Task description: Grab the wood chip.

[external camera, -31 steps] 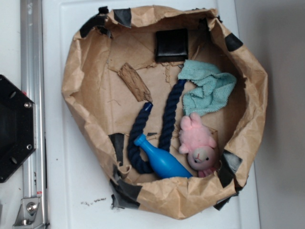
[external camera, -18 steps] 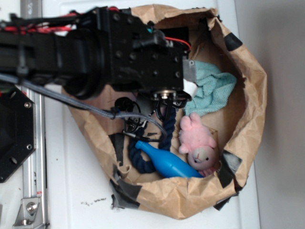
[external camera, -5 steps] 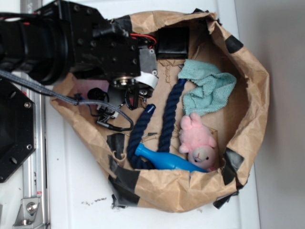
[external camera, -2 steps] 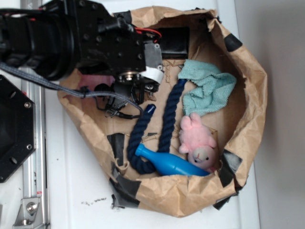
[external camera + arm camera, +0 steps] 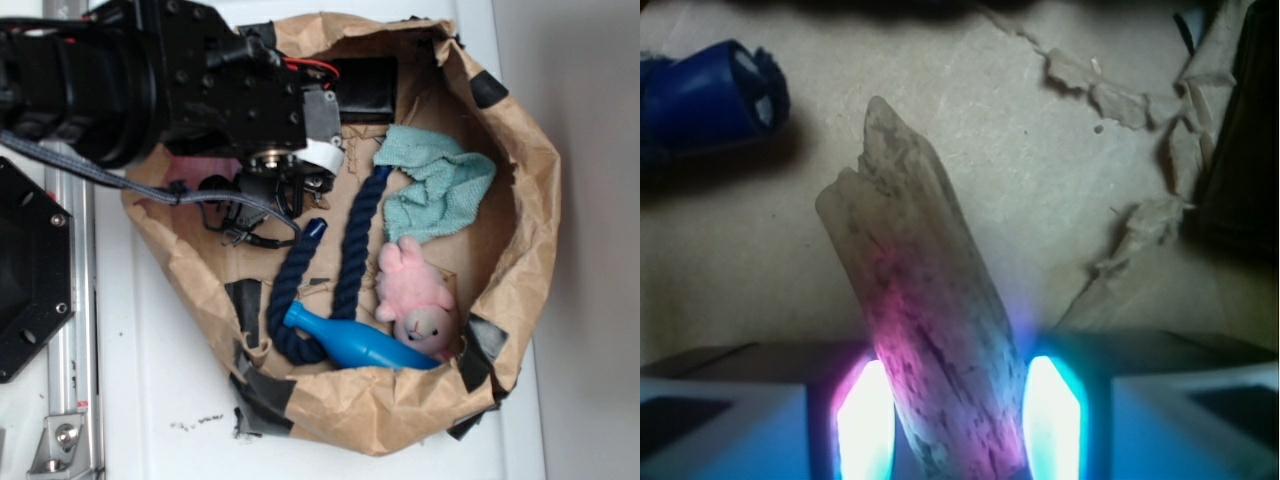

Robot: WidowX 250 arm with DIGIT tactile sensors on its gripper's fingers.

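Observation:
In the wrist view the wood chip point(image 5: 920, 300), a rough, grainy, elongated piece, lies on the kraft paper and runs from the upper left down between my two lit pads point(image 5: 865, 420). My gripper point(image 5: 955, 420) is shut on its near end, with a pad pressed against each side. In the exterior view my gripper point(image 5: 290, 188) reaches down into the upper left of the paper bag point(image 5: 520, 200). The arm hides the chip there.
A dark blue rope point(image 5: 350, 250) lies just right of the gripper; its end shows in the wrist view point(image 5: 710, 95). A blue bottle point(image 5: 350, 345), a pink plush toy point(image 5: 415, 295), a teal cloth point(image 5: 440, 190) and a black pad point(image 5: 365, 90) also lie in the bag.
Over the last second the arm shifted a little right and up inside the bag, and the bag's left wall sprang back. Since 0.4 s ago nothing has visibly moved.

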